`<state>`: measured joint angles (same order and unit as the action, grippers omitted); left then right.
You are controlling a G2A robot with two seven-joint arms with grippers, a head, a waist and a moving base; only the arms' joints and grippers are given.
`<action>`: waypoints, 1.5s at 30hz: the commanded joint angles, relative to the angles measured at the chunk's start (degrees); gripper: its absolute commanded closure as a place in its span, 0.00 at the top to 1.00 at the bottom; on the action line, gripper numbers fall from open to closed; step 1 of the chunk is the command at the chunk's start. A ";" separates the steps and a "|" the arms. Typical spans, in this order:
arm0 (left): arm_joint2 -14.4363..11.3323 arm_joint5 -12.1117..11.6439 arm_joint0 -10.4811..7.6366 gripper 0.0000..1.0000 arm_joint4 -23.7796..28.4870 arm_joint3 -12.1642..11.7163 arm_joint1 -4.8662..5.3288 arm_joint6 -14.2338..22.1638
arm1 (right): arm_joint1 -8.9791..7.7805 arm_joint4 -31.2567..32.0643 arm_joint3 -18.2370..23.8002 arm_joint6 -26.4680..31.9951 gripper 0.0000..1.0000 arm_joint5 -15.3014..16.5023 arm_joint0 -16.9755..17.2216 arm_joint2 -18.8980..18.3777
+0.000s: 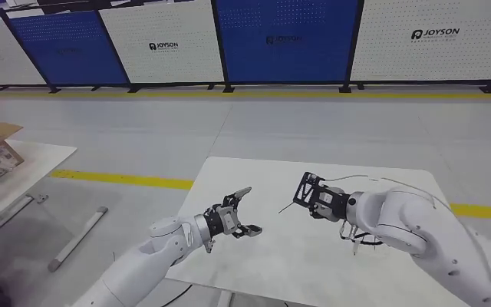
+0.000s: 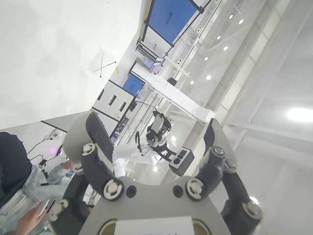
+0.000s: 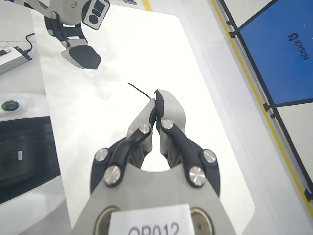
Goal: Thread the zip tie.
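- Right end effector [image 3: 155, 100]: metal fingers with black ribbed pads pressed together, clamped on the zip tie [image 3: 139, 90].
- Zip tie: thin black flexible strand, one slightly curved end sticking out past the fingertips, held above the tabletop [image 1: 307, 265] and not touching it.
- Left end effector [image 1: 252, 209]: fingers spread wide, nothing between them, raised over the tabletop's left part and facing the right one, apart from it.
- Left finger pads [image 3: 83, 58]: dark, rubbery, rounded, on grey metal links with silver bolts.
- Tabletop: smooth matte white slab, rounded corners.
- Two thin dark strands [image 2: 103, 66] lie crossed on it, well apart from both end effectors.
- Floor [image 1: 230, 123]: pale grey, glossy, with a yellow line [image 1: 115, 179] running past the tabletop.
- Back wall: blue and white perforated panels [image 1: 288, 38] in black frames.
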<state>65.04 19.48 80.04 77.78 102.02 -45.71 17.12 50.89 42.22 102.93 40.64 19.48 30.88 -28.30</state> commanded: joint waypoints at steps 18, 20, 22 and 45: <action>0.00 0.00 0.00 1.00 0.00 0.00 0.00 0.00 | 0.01 0.71 -0.14 -0.39 0.00 -0.51 0.48 -0.12; 0.00 0.00 0.00 1.00 0.00 0.00 0.00 0.00 | 0.06 3.57 0.35 -1.04 0.00 -0.48 1.13 -0.40; 0.00 0.00 0.00 1.00 0.00 0.00 0.00 0.00 | 0.12 7.29 0.69 -1.71 0.00 0.00 1.50 -0.58; -2.93 0.00 -2.76 1.00 2.53 3.02 -0.78 -5.95 | 0.28 15.50 0.24 -8.59 0.00 0.00 2.33 0.36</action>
<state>63.06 19.50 77.96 79.31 105.00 -46.45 12.23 51.17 57.71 103.17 32.05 19.48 33.21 -27.95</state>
